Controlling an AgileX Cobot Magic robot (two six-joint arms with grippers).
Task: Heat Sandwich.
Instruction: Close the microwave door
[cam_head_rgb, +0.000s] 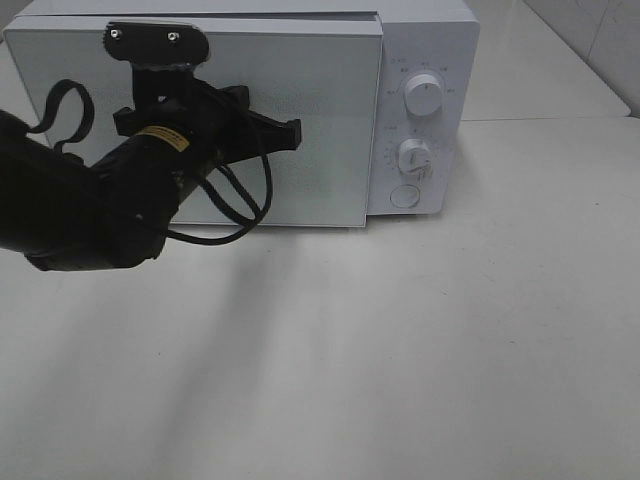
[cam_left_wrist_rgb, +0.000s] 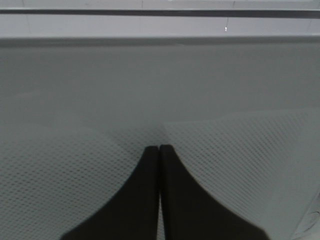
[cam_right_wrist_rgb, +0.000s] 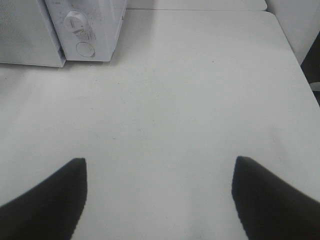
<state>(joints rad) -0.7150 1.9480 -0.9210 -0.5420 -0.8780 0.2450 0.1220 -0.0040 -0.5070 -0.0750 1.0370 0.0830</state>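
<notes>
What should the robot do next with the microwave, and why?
Probably push the microwave door the last bit shut with the left gripper. Its closed tips are right at the door's glass, and the door's edge looks to stand slightly out from the knob panel. The open right gripper hangs over the table, away from the knobs, so turning them likely comes later.

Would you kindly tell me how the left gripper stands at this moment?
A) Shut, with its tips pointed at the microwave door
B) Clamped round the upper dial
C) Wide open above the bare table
A: in the wrist view the left gripper has its jaws pressed together with no gap, right in front of the mesh of the microwave door. Whether the tips touch it cannot be told.
</notes>
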